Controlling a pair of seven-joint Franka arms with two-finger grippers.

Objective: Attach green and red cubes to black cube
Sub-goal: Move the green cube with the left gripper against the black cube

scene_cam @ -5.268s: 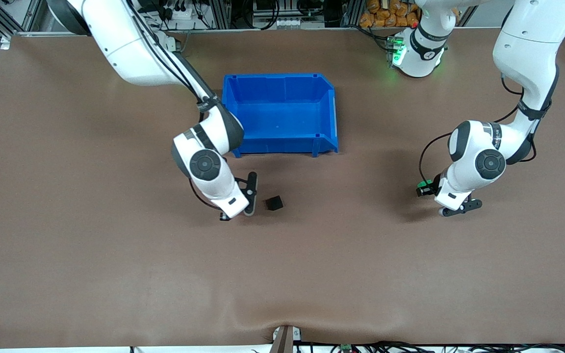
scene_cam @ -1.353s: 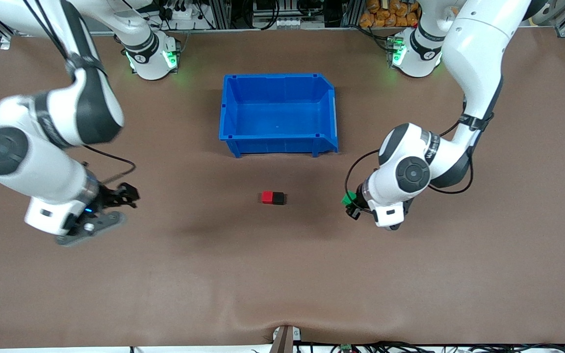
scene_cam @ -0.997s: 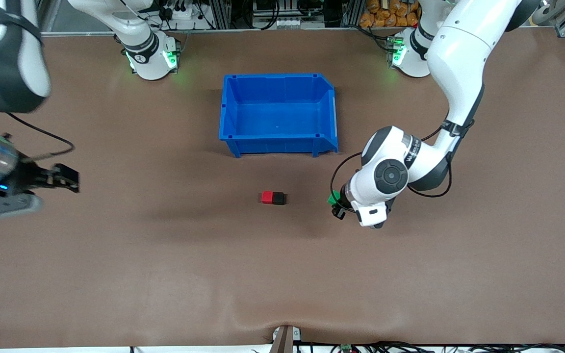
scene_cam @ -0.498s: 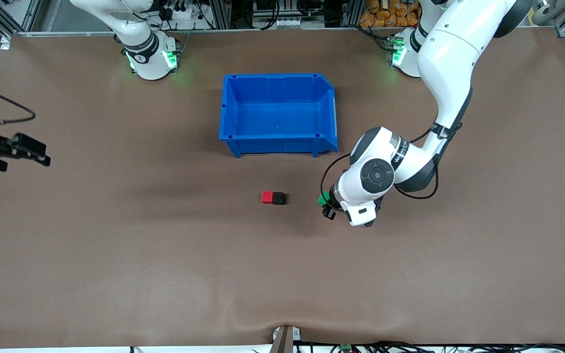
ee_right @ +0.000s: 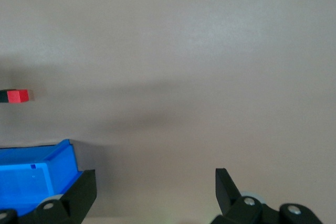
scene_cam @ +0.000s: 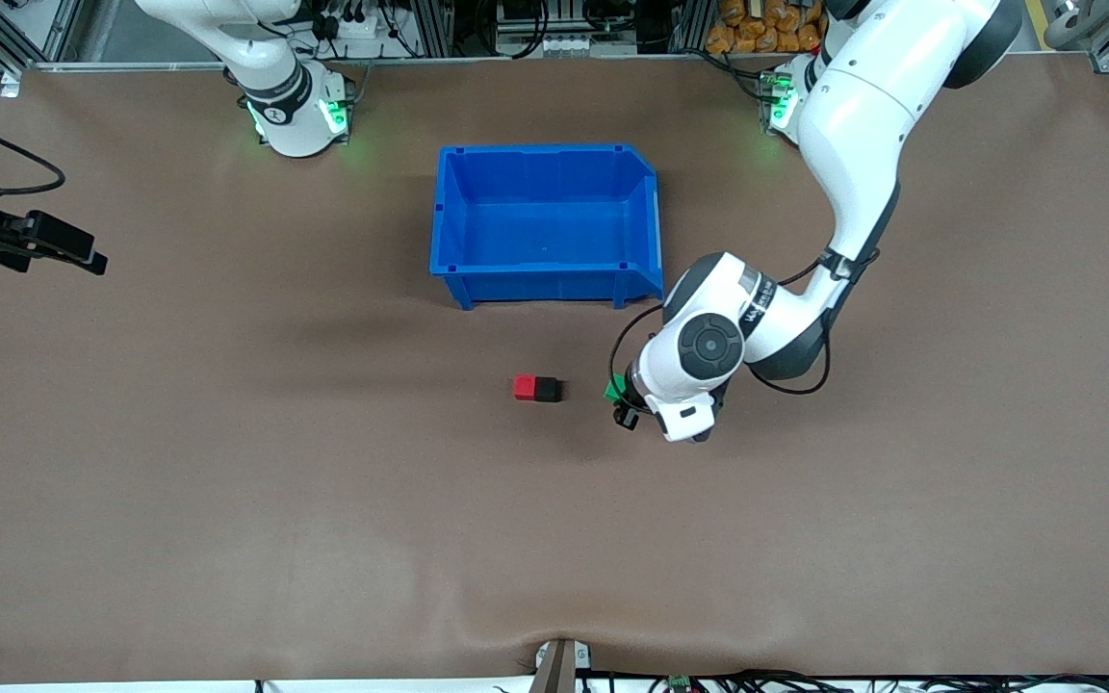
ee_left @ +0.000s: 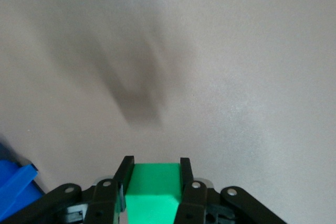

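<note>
On the surface in the front view: red cube point(scene_cam: 524, 387) joined to black cube point(scene_cam: 547, 389), nearer the camera than the blue bin point(scene_cam: 545, 223); left hand point(scene_cam: 620, 402) just beside them.

Left wrist: fingers clamped on green cube point(ee_left: 153, 191). Best brought low and square against the black cube's free face.

Right wrist: right hand point(ee_right: 155, 192) spread wide, waiting.
</note>
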